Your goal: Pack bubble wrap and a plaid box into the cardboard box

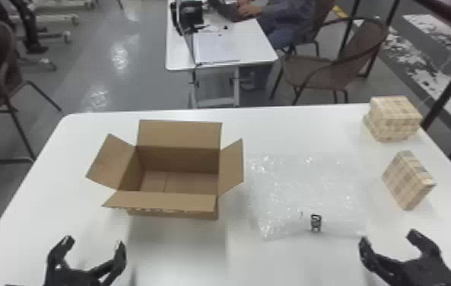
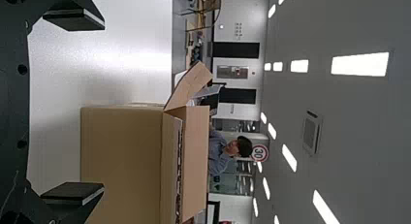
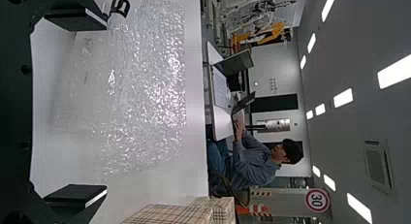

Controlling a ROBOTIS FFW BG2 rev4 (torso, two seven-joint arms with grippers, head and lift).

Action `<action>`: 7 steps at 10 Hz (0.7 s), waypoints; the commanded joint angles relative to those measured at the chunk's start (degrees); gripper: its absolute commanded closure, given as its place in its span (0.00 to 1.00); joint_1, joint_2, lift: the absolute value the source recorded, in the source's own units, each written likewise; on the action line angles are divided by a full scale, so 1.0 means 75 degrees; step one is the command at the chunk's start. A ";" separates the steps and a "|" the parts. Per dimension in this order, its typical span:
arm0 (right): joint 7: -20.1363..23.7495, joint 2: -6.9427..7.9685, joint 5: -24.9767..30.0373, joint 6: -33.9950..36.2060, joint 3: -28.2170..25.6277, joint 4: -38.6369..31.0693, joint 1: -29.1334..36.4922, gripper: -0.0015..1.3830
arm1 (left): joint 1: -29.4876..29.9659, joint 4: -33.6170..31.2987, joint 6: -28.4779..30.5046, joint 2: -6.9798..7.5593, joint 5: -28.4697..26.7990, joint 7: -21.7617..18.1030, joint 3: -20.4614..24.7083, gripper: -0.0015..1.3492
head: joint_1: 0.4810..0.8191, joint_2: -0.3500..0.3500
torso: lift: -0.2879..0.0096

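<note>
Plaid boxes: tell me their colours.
The boxes are beige with darker crossing lines, clearest in the right wrist view.

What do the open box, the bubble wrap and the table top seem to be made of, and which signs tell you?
Box: matt brown cardboard, by its creased flaps.
Bubble wrap: clear, glossy plastic film, by the table showing through and its many small glints.
Table top: smooth, white and slightly shiny; perhaps laminate, though its look leaves that open.
</note>
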 commanded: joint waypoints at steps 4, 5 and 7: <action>0.0000 0.0070 -0.0022 0.0073 -0.0056 -0.0015 -0.0010 0.08 | -0.0044 0.0034 0.0008 -0.0020 0.0001 -0.0012 -0.0024 0.09 | 0.63 0.53 | 0.60; 0.0000 0.0070 -0.0046 0.0096 -0.0056 -0.0004 -0.0010 0.08 | -0.0044 0.0034 -0.0004 -0.0020 0.0001 -0.0012 -0.0024 0.09 | 0.63 0.53 | 0.60; 0.0000 0.0070 -0.0151 0.0096 -0.0056 0.0090 0.0001 0.08 | -0.0056 0.0045 -0.0004 -0.0020 0.0001 -0.0012 -0.0024 0.10 | 0.63 0.53 | 0.60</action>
